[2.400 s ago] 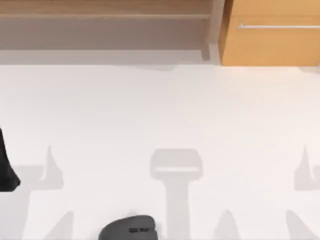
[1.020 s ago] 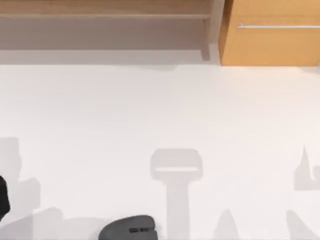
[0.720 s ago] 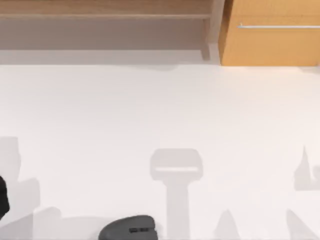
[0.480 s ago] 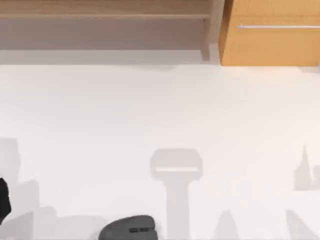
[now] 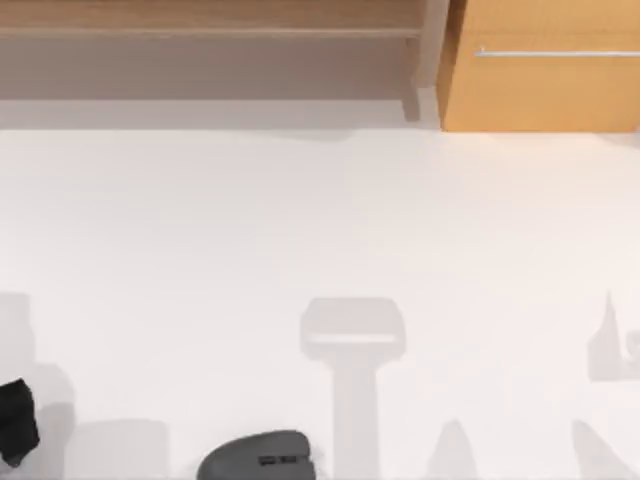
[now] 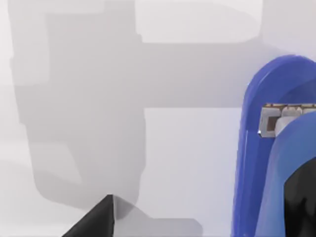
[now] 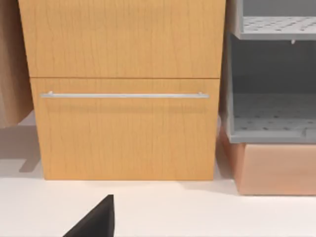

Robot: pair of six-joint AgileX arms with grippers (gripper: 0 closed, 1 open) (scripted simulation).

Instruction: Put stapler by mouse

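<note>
1. The stapler (image 6: 276, 163) fills the right edge of the left wrist frame, apparently pinched in my left gripper (image 5: 17, 420), though I cannot tell for sure.
2. The mouse (image 5: 256, 457) sits at bottom centre-left of the top view.
3. Risk: a thin grip could slip, or the stapler could bump the mouse.
4. My right arm is parked, facing the wooden drawer (image 7: 123, 128).

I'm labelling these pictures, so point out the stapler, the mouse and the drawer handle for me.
stapler (image 6: 254, 163): left wrist view, on its blue side, below the rounded end.
mouse (image 5: 255, 458): top view, on the domed dark grey body, near the table's bottom edge.
drawer handle (image 7: 123, 95): right wrist view, on the middle of the silver bar.
</note>
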